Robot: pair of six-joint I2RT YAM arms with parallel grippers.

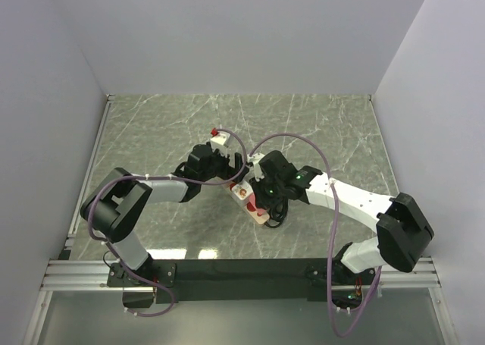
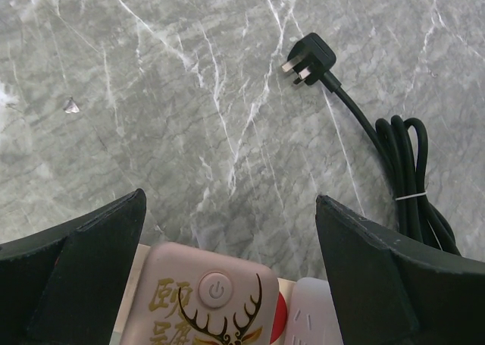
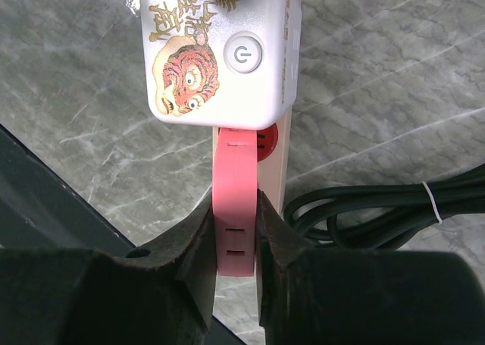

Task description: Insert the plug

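Observation:
A pink plug (image 3: 235, 231) stands in the cream power strip (image 3: 283, 163) beside a red socket face. My right gripper (image 3: 236, 208) is shut on the pink plug's two sides. Farther along the strip sits a white adapter (image 3: 216, 57) with a red mask picture and a power button. In the top view the strip (image 1: 248, 197) lies mid-table between both grippers. My left gripper (image 2: 229, 201) is open and hangs over the strip's other end, its fingers either side of a pale pink adapter (image 2: 208, 299) with a gold deer. It touches nothing.
A black three-pin plug (image 2: 309, 57) lies loose on the marble table (image 2: 151, 117), its pins pointing left. Its black cable (image 2: 405, 170) is coiled and tied beside the strip, and it shows in the right wrist view as the cable (image 3: 379, 208). Grey walls enclose the table.

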